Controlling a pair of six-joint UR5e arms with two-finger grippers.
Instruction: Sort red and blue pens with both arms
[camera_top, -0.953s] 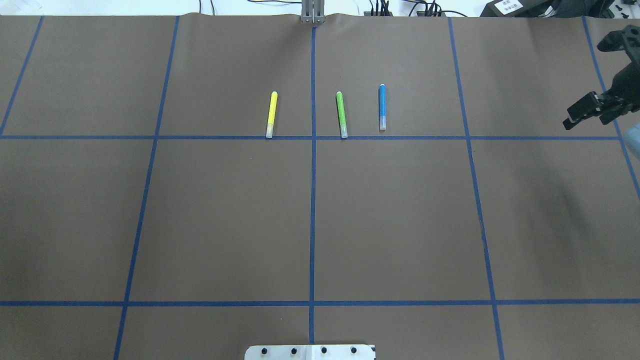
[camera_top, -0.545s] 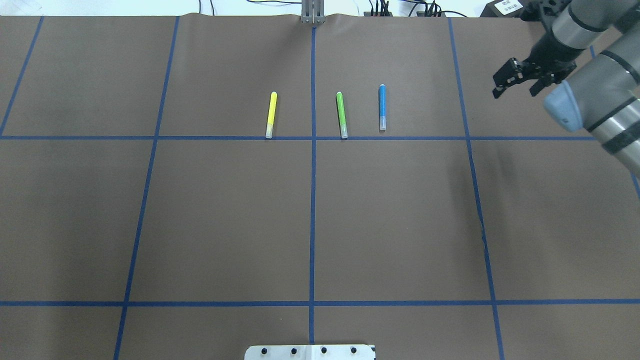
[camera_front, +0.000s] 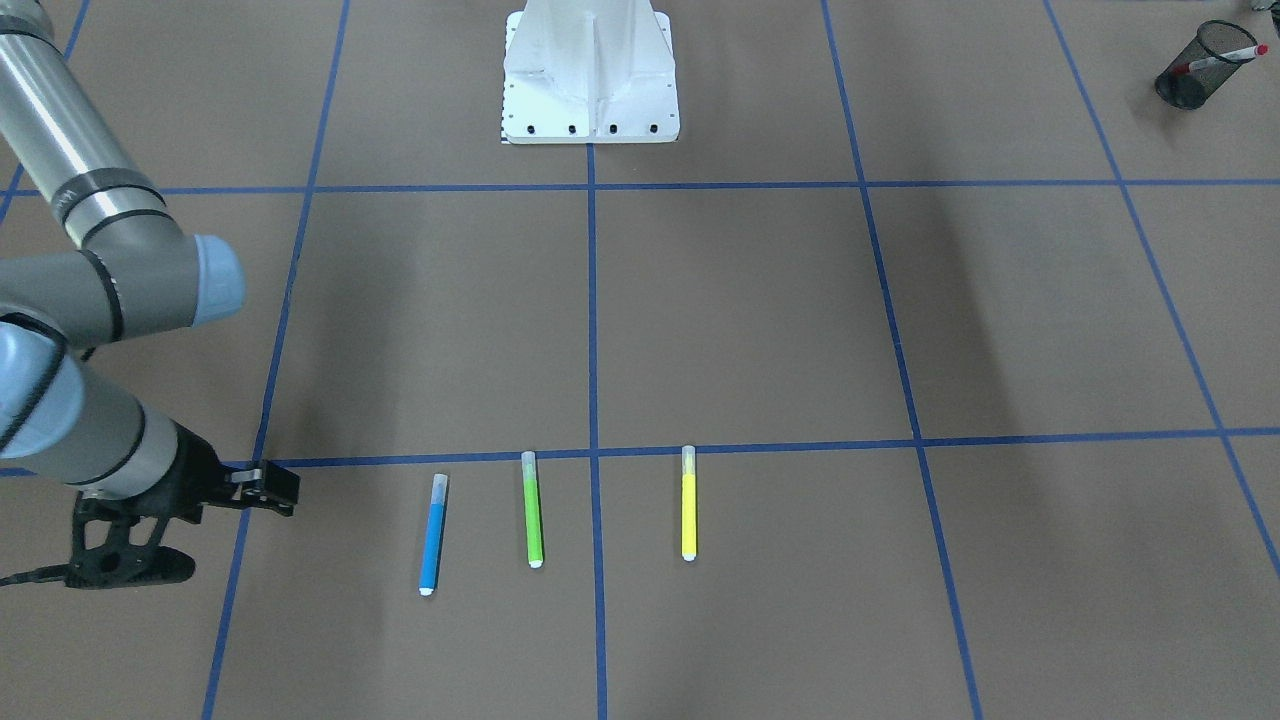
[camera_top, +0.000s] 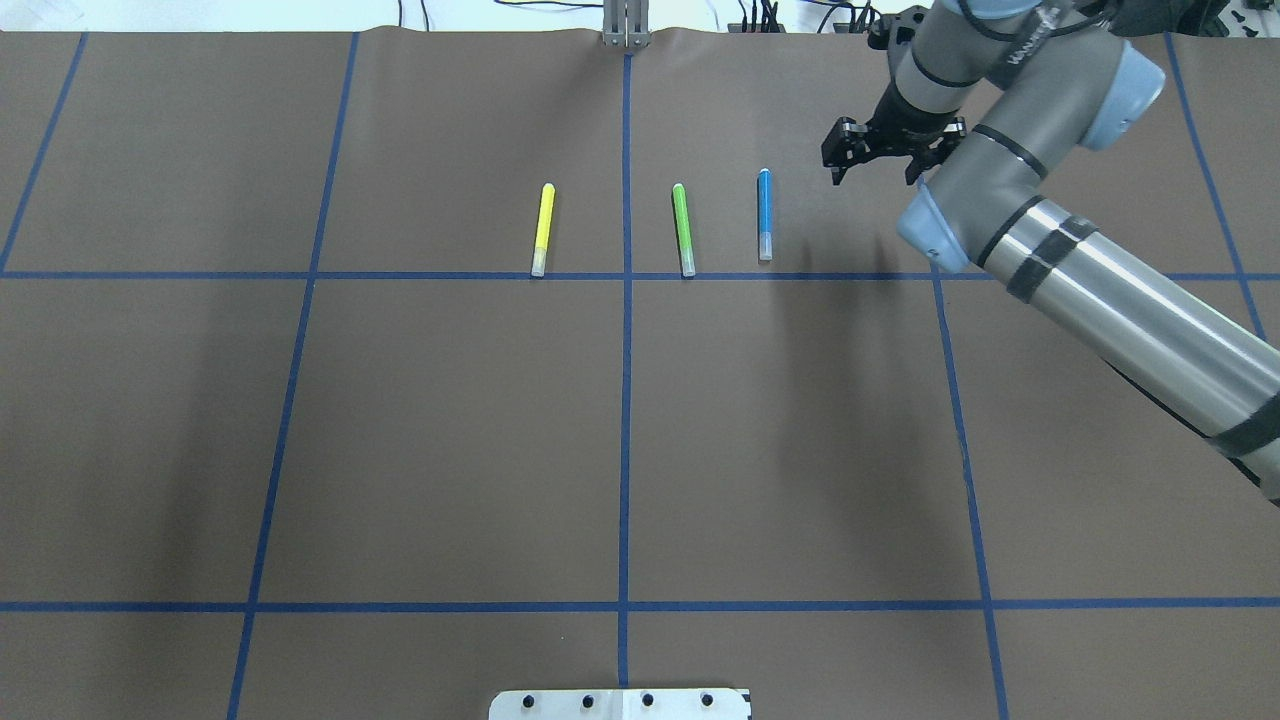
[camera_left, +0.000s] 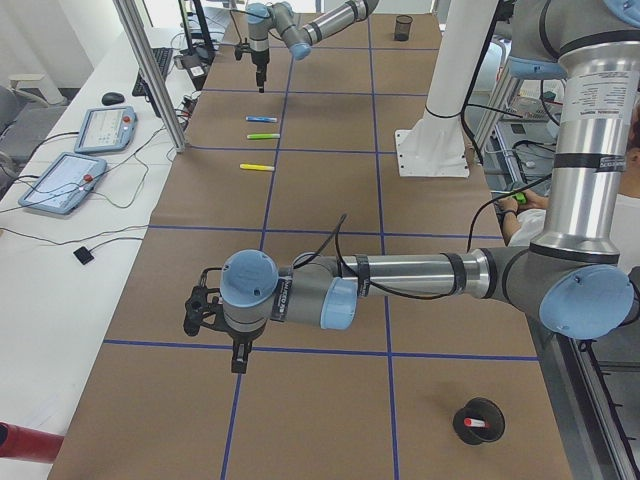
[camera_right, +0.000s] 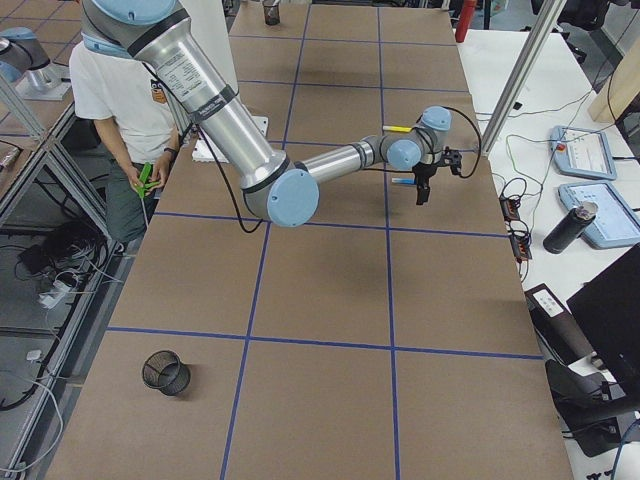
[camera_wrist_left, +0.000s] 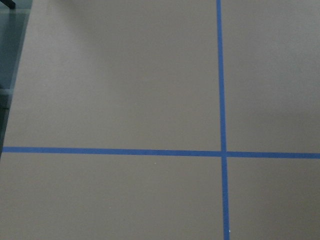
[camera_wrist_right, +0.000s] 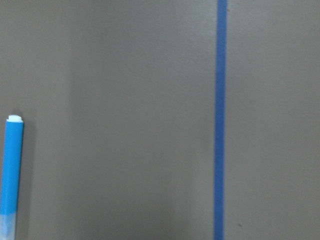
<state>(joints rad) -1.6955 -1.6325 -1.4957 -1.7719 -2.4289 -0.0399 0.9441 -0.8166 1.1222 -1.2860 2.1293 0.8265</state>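
The blue pen (camera_top: 765, 215) lies flat on the brown paper, pale cap toward the robot, also seen in the front view (camera_front: 432, 535) and at the left edge of the right wrist view (camera_wrist_right: 10, 180). My right gripper (camera_top: 877, 162) hovers open and empty just right of that pen's far end. The red pen (camera_front: 1225, 58) stands in a black mesh cup (camera_front: 1185, 85) at the table's left end. My left gripper (camera_left: 213, 325) shows only in the exterior left view, low over bare paper, and I cannot tell whether it is open or shut.
A green highlighter (camera_top: 683, 230) and a yellow highlighter (camera_top: 542, 228) lie parallel to the blue pen, to its left. Another black mesh cup (camera_right: 165, 372) stands at the table's right end. A person (camera_right: 120, 90) stands beside the robot's base (camera_front: 590, 80).
My right arm swung in from the right edge toward the pens; its gripper went from far right to just beside the blue pen. The pens have not moved.
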